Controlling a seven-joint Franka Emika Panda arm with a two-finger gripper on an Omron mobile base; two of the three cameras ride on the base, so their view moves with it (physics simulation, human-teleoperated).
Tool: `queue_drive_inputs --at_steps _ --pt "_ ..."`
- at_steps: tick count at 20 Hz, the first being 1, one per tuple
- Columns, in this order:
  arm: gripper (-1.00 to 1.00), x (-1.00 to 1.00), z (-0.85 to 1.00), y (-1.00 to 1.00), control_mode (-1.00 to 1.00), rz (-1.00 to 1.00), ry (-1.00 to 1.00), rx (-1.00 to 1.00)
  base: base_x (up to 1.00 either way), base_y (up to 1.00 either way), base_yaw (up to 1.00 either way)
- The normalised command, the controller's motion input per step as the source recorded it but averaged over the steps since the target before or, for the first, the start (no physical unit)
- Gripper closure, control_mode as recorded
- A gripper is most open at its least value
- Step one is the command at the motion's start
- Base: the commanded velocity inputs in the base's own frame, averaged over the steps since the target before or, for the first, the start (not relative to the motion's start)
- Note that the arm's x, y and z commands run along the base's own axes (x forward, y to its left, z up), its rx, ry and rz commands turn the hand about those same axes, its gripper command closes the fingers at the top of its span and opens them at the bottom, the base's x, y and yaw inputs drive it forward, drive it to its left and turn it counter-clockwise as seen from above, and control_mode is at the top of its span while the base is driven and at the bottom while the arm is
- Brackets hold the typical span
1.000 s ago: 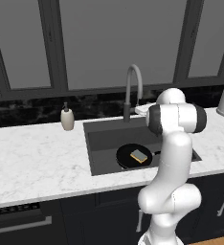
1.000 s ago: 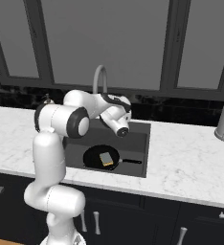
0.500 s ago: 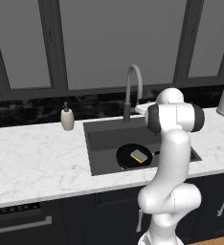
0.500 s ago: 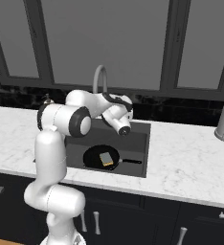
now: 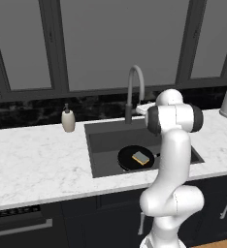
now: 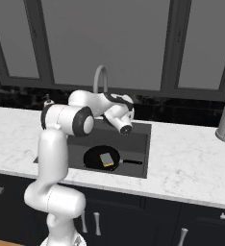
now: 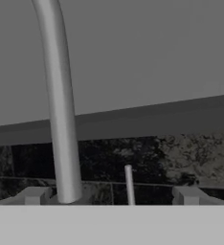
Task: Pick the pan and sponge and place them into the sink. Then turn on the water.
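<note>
Tool (image 7: pixel 109 194) faces back wall at faucet height, fingers (image 7: pixel 35 195) spread wide, nothing between them. Tall grey gooseneck faucet (image 7: pixel 59 105) upright at left of hand view, just inside left finger; thin pale lever stick (image 7: pixel 129 184) upright at bottom centre, between fingers, likely next target. Round black frying pan (image 6: pixel 101 157) carrying yellow sponge with grey-green top (image 6: pixel 106 159) already lies in dark grey recessed sink (image 6: pixel 133 144), lower centre of right base view, below tool.

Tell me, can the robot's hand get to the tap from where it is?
Probably yes. The gripper hangs over the sink close to the faucet, whose neck rises right ahead in the hand view with nothing between them. The pan and sponge lie lower, out of the way.
</note>
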Motion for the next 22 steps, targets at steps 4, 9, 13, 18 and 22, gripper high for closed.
queue_drive_inputs --at_steps 4,9,13,18,22 --pt "-1.00 0.12 -0.18 0.00 -1.00 0.00 0.00 0.00 0.00 0.00 0.00" --pt "-1.00 0.20 -0.13 0.01 -1.00 0.00 0.00 0.00 0.00 0.00 0.00" --pt "-1.00 0.34 -0.01 0.00 -1.00 0.00 0.01 0.00 0.00 0.00 0.00" --pt "-1.00 0.28 -0.05 0.00 -1.00 0.00 0.02 0.00 0.00 0.00 0.00" --pt "-1.00 0.11 -0.13 0.00 -1.00 0.00 0.02 0.00 0.00 0.00 0.00"
